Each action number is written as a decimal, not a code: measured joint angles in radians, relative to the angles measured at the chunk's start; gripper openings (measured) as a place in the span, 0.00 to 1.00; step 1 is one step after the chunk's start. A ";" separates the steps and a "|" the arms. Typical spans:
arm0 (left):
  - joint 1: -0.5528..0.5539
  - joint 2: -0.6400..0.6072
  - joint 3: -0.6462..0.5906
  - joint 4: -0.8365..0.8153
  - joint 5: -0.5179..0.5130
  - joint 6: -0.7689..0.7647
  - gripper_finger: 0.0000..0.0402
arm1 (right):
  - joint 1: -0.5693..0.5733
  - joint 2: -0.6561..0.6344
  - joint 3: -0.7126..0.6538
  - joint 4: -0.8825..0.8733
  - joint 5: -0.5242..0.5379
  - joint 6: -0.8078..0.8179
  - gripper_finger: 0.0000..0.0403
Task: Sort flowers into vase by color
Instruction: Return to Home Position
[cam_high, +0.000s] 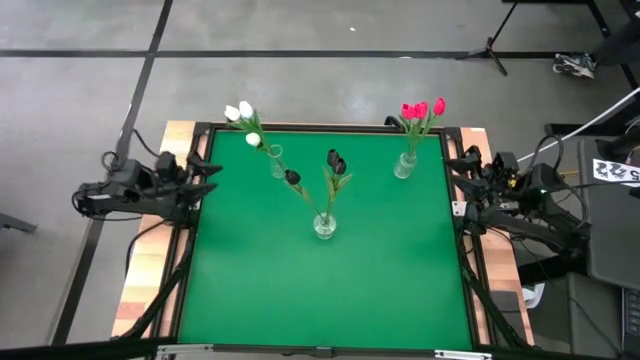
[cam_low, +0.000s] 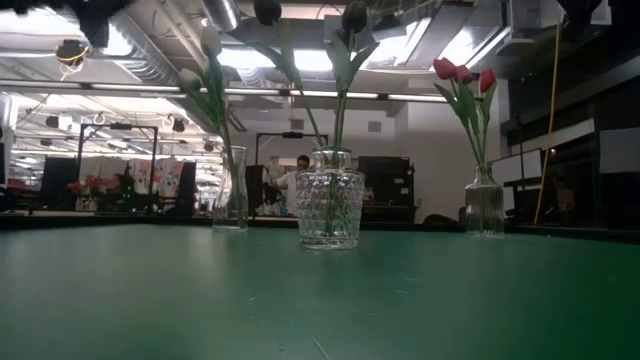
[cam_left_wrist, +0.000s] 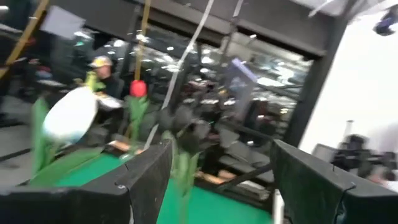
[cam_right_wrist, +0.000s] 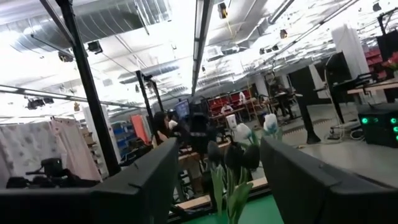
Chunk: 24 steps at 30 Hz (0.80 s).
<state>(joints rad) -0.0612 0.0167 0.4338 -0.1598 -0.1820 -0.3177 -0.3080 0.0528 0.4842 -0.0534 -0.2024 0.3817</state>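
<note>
Left gripper (cam_left_wrist: 222, 149) by table (cam_high: 380, 290) L edge, fingers spread; right gripper (cam_right_wrist: 219, 146) by R edge, also spread. White tulips (cam_high: 243, 112), pink tulips (cam_high: 422, 108), black tulips (cam_high: 335, 160) each in sep. vase (cam_high: 325, 227).

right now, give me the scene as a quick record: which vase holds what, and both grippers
left vase: three white tulips
middle vase: three black tulips
right vase: three pink-red tulips
green mat: all three vases stand upright on it
left gripper: open, empty, at the table's left edge
right gripper: open, empty, at the table's right edge
</note>
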 joint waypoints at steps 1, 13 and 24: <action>0.000 -0.012 -0.029 0.007 -0.021 0.002 0.66 | 0.000 -0.006 -0.004 0.001 0.000 0.000 0.56; 0.001 -0.012 -0.328 0.300 -0.051 -0.048 0.66 | 0.000 -0.019 -0.110 0.002 -0.105 -0.075 0.56; 0.001 -0.012 -0.426 0.331 -0.051 -0.081 0.66 | 0.000 -0.019 -0.346 0.253 -0.176 -0.099 0.56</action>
<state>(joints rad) -0.0605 0.0044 0.0074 0.1711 -0.2326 -0.3983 -0.3077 0.0342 0.1387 0.1996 -0.3786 0.2828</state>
